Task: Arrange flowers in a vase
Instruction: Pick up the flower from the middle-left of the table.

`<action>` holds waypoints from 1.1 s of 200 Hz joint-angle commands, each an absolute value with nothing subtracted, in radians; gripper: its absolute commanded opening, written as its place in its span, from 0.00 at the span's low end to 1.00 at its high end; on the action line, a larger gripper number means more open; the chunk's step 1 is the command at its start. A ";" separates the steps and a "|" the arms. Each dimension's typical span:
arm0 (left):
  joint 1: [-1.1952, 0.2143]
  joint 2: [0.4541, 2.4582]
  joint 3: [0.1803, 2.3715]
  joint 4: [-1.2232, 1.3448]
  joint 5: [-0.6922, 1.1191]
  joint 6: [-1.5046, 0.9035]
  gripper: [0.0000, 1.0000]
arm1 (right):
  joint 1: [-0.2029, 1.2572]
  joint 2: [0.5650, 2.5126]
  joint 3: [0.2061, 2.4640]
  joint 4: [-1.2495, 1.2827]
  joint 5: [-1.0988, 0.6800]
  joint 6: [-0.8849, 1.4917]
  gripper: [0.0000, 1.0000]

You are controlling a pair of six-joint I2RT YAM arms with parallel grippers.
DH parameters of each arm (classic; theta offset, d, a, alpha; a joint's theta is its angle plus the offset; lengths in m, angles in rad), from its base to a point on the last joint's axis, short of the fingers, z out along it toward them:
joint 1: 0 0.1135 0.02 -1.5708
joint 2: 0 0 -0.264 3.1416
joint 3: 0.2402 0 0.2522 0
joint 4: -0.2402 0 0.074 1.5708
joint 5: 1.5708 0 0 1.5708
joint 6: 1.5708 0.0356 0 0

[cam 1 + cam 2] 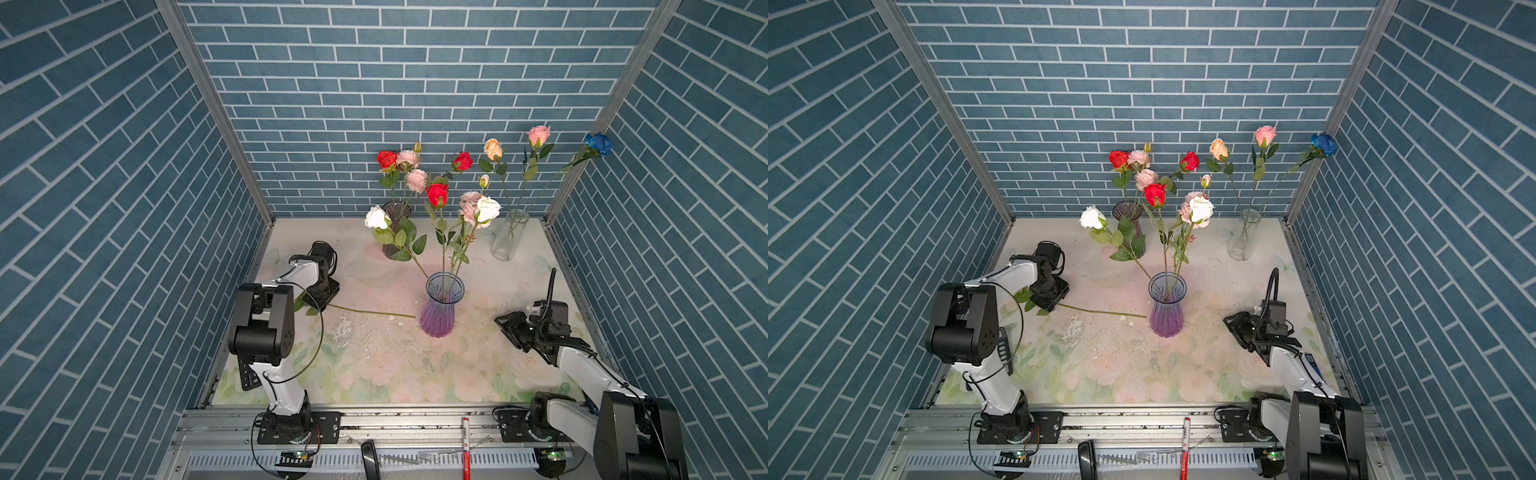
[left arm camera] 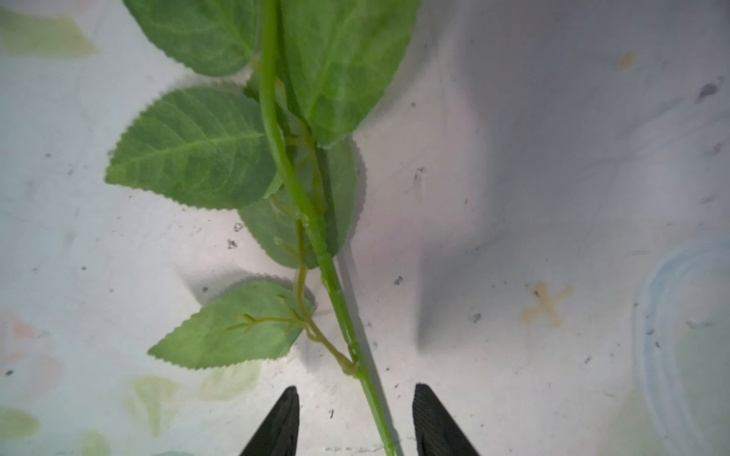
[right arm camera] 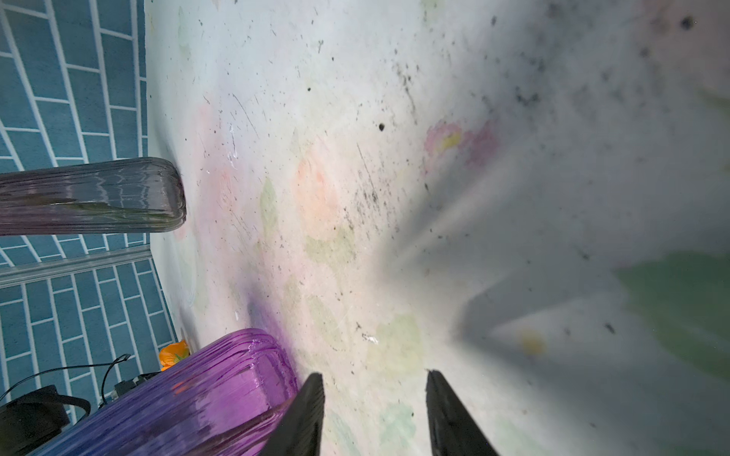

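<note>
Your right gripper stands released, empty. Your left gripper is parted astride one flower stem lying on the worktop, not clamped. Three vases: purple vase centre; beyond, dark vase and clear vase, the latter holding three roses

Flowers upright in purple vase; one stem lying flat beside.

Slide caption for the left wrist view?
Left gripper, jaws apart, straddles a leafy green flower stem lying on the floral tabletop.
</note>
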State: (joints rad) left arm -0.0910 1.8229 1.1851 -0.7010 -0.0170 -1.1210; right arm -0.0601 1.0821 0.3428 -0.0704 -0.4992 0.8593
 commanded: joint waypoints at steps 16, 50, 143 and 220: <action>-0.086 1.918 1.251 -0.782 -0.025 -1.154 0.49 | -0.066 1.091 0.334 -0.058 -0.512 0.877 0.44; -0.086 1.972 1.287 -0.808 -0.039 -1.125 0.46 | -0.067 1.094 0.335 -0.058 -0.514 0.877 0.44; -0.060 1.653 1.154 -0.768 -0.064 -1.140 0.00 | -0.071 1.109 0.338 -0.053 -0.516 0.877 0.44; -0.141 1.239 1.349 -0.795 -0.136 -1.110 0.00 | -0.071 1.115 0.342 -0.062 -0.509 0.879 0.44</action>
State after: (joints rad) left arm -0.0803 1.3170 1.2568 -0.7681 -0.0723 -1.1362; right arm -0.0666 1.1030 0.3428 -0.0654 -0.5049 0.8593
